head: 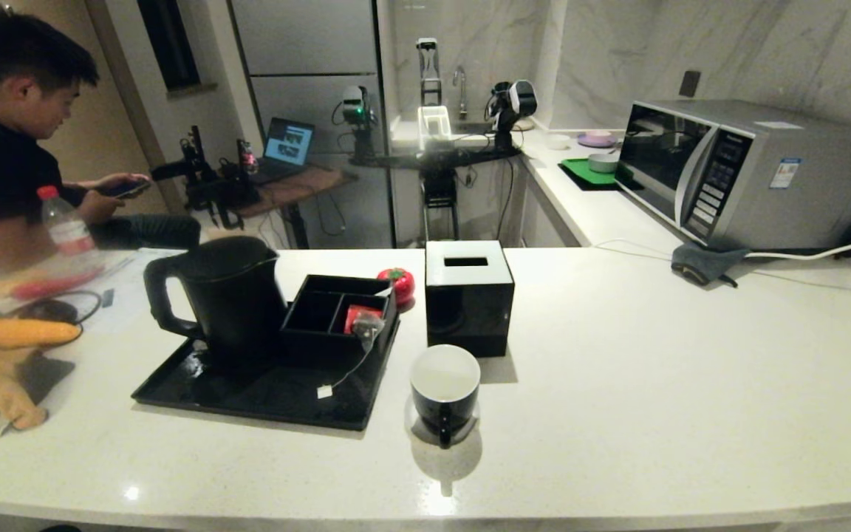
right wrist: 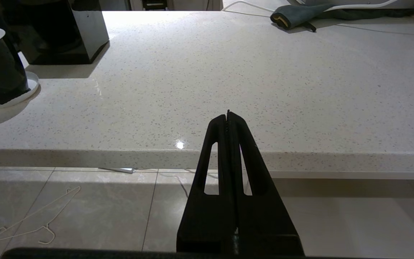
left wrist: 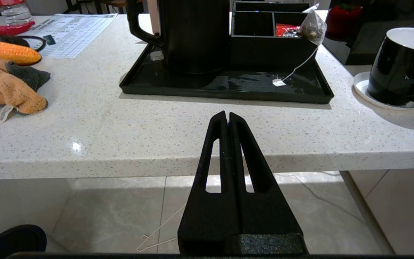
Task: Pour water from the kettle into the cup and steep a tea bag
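Tall matte black kettle (head: 226, 295) with loop handle, centre left of head view, on a black tray (head: 248, 395). Glossy black cup (head: 445, 391), white inside, lower centre on a white coaster. Greyish tea bag (head: 368, 325) hangs on the organizer box's (head: 337, 307) edge, tag on tray. White speckled worktop (head: 654, 355); microwave (head: 750, 174) upper right; tissue box (head: 468, 295) behind cup. Left gripper (left wrist: 227, 115) and right gripper (right wrist: 228, 114) closed, empty, off the worktop's near edge.
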Available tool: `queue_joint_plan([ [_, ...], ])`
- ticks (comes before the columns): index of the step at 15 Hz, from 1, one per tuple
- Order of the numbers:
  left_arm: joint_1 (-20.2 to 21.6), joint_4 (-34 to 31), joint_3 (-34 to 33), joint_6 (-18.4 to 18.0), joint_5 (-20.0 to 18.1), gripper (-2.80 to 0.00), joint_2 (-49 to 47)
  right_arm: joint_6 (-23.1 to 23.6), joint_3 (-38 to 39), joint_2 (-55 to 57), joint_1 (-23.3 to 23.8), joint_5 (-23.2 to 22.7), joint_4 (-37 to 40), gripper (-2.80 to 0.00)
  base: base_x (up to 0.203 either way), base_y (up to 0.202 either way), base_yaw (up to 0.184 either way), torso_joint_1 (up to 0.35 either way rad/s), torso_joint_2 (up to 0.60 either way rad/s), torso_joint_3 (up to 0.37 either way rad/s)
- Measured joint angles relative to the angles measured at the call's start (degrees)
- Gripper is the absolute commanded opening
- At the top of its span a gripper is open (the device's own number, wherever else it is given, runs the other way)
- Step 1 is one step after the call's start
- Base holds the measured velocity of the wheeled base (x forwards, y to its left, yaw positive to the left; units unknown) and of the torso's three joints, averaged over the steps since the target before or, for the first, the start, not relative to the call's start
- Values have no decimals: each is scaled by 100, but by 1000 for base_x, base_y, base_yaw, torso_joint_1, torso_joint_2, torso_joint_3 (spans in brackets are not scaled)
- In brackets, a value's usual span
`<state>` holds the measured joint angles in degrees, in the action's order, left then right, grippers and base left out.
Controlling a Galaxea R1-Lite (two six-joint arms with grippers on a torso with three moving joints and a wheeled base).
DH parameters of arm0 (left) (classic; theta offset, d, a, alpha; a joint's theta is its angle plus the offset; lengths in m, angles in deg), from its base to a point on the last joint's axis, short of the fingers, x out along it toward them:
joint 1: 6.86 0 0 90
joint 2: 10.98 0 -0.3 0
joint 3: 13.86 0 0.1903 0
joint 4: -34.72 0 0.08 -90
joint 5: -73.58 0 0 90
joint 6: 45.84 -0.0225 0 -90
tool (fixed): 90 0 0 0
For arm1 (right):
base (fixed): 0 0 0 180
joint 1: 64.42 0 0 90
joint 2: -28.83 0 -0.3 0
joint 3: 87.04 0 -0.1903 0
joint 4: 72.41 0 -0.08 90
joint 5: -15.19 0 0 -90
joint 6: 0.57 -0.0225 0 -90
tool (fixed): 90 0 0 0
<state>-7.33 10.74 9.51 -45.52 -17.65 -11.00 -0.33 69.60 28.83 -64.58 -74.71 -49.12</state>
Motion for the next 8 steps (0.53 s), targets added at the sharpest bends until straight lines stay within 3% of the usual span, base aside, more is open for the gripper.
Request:
queue_joint_plan([
  [8,0,0,0,67,38,-280,0,-2,0,0,0,0,-2,-280,0,0,0,0,0,0],
])
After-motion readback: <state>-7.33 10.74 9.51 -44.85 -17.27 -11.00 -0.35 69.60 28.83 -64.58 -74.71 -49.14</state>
